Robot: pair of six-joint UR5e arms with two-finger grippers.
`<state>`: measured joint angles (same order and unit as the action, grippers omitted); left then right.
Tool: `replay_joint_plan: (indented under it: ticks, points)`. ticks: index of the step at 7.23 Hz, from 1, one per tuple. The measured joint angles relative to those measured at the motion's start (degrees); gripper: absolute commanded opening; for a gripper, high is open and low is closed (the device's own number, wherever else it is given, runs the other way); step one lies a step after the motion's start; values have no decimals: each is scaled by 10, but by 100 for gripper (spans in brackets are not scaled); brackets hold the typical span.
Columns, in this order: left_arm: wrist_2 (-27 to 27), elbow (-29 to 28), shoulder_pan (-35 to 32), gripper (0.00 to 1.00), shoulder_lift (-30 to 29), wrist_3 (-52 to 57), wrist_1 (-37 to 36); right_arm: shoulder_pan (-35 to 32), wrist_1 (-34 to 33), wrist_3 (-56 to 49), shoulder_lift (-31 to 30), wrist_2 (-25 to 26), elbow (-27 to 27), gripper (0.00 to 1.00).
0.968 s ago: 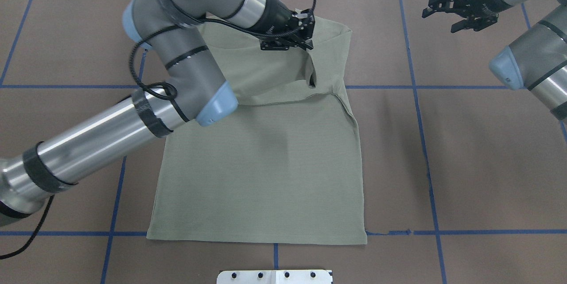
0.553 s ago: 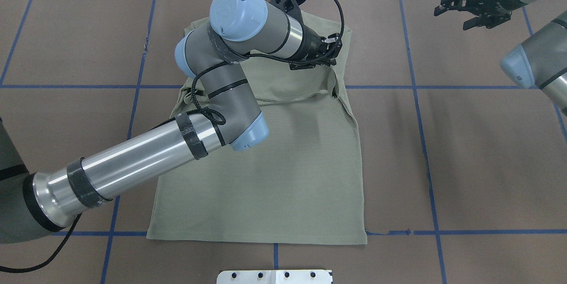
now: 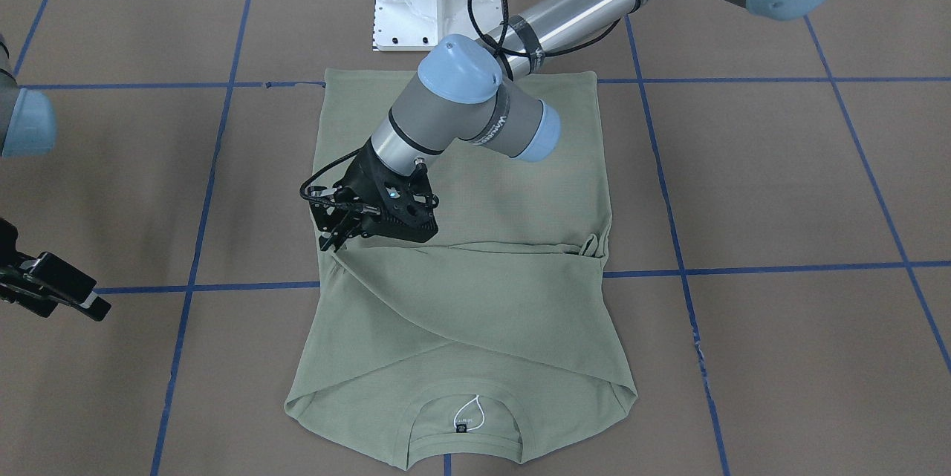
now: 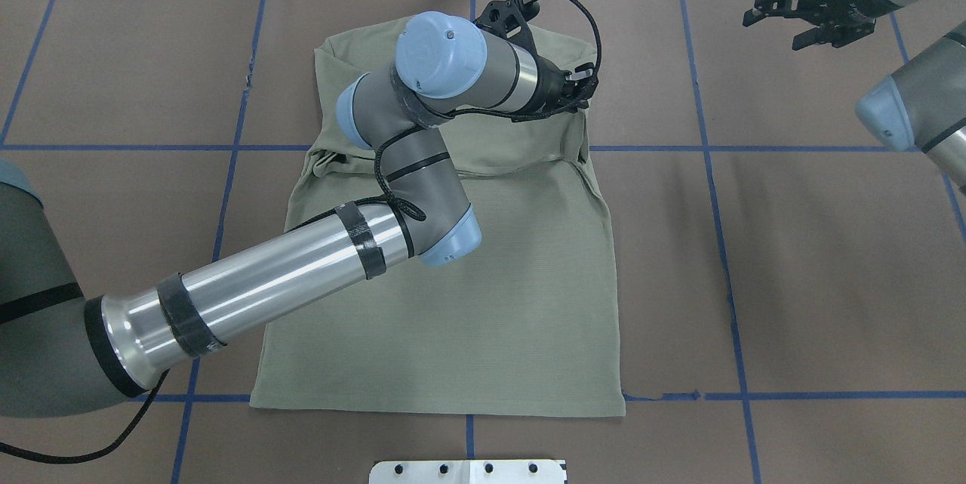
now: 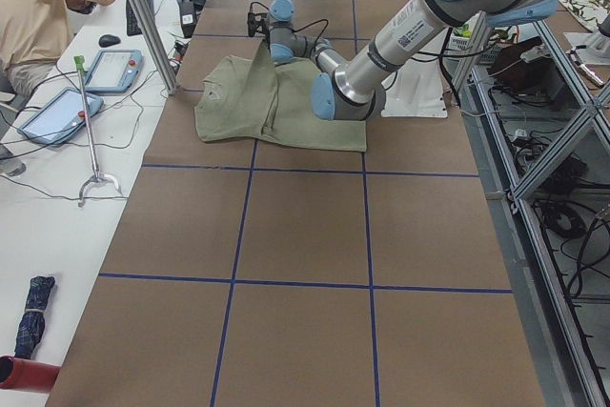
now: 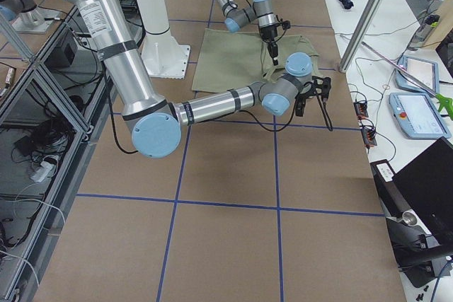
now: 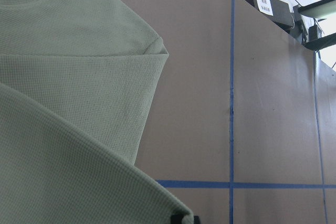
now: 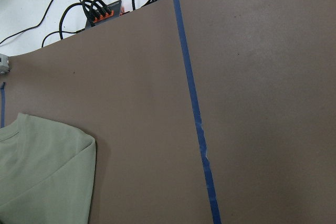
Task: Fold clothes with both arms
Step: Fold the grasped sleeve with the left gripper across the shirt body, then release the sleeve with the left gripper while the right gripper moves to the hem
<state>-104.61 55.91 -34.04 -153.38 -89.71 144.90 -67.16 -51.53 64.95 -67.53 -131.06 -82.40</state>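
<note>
We've got the sage-green shirt (image 4: 468, 303) lying pretty much dead centre on the brown tabletop (image 4: 830, 257). In the overhead view its hem sits at 6 o'clock, nearest the robot, and the collar (image 3: 464, 416) end is at 12. The upper part is folded across itself in layers, so there's a band over the chest.

The left claw (image 3: 330, 238) is at roughly 1 o'clock on the shirt in the overhead, raised over the shirt's edge and barely open on a bit of that folded fabric. Our left wrist view shows the knit running right down to a fingertip. The left arm (image 4: 264, 295) reaches across the shirt body.

The right claw (image 4: 773, 27) is way off at 2 o'clock over bare tabletop, well apart from the shirt, fingers spread, nothing in it.

From the front camera we can see the black neck label (image 3: 462, 429) and white loop (image 3: 475, 411) inside the collar.
</note>
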Motion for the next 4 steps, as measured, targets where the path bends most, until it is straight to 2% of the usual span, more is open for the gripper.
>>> replay_joint_plan:
  ticks: [2, 3, 4]
  points:
    - [4, -4, 4, 84, -6, -8, 6, 7, -1, 7, 2, 3, -8, 100]
    - [3, 22, 3, 83, 4, -28, 6, 27, -1, 15, 2, 19, -22, 100]
    - [-1, 75, 1, 82, 36, -47, 3, 68, -3, 53, 0, 63, -55, 100]
